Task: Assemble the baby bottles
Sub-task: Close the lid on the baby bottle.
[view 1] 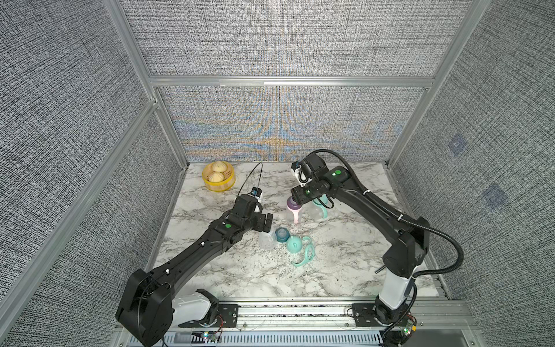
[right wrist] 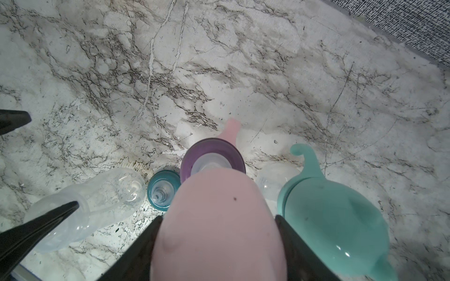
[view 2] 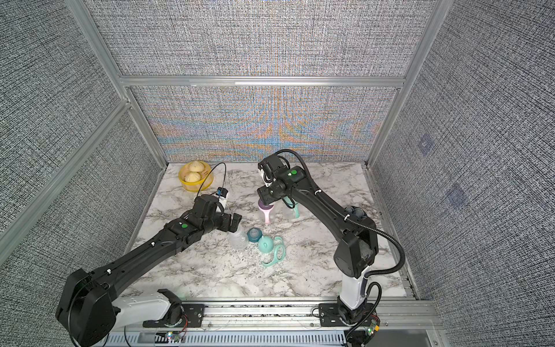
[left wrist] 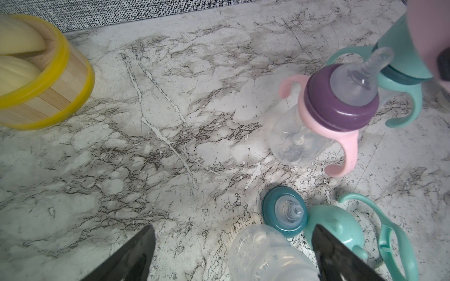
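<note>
My left arm stretches low across the marble table (view 1: 330,270). The left gripper (left wrist: 233,230) is spread wide, with the bare clear bottle (view 1: 267,240) between its fingers; I cannot tell if they touch it. My right arm bends high and points down. The right gripper (right wrist: 218,219) clamps the pink dome cap (right wrist: 216,243) just above the pink-handled bottle (left wrist: 294,143). The teal collar (view 1: 281,235) and mint cap (view 1: 294,245) lie beside the clear bottle.
</note>
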